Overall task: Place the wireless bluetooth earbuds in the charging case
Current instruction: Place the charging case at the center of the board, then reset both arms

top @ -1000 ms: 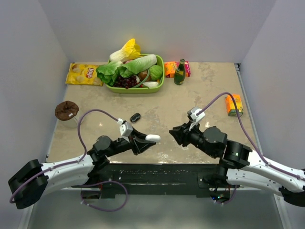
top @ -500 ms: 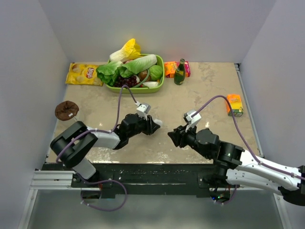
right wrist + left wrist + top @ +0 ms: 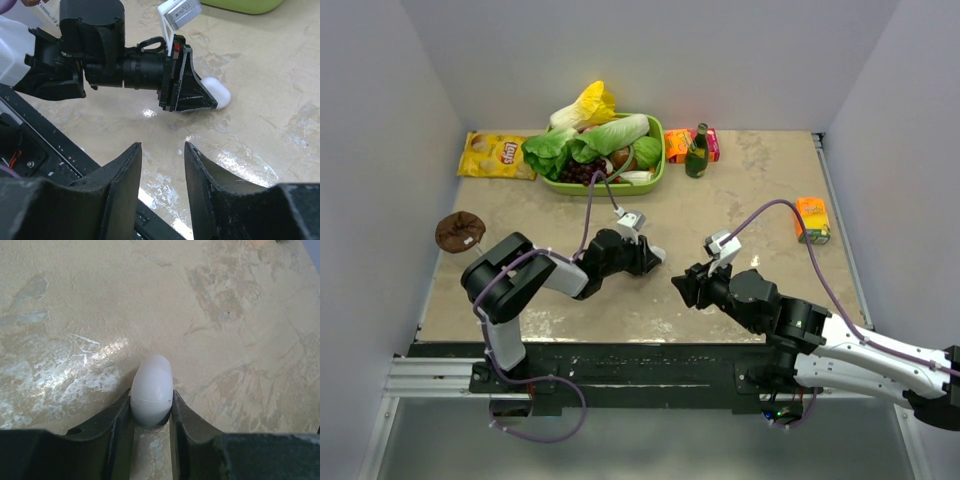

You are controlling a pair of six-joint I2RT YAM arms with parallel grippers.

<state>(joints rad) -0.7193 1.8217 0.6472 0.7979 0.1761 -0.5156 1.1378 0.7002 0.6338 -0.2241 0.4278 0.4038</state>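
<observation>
White charging case [image 3: 151, 382] pinched in left claw [image 3: 151, 399], lid apparently shut, right claw [image 3: 162, 148] spread, empty

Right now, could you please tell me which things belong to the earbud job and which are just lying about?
Job: white charging case, gripped by left gripper; right gripper, open. No earbuds visible.
Lying about: vegetable basket, crisps bag, bottle, orange carton, brown lump.
</observation>
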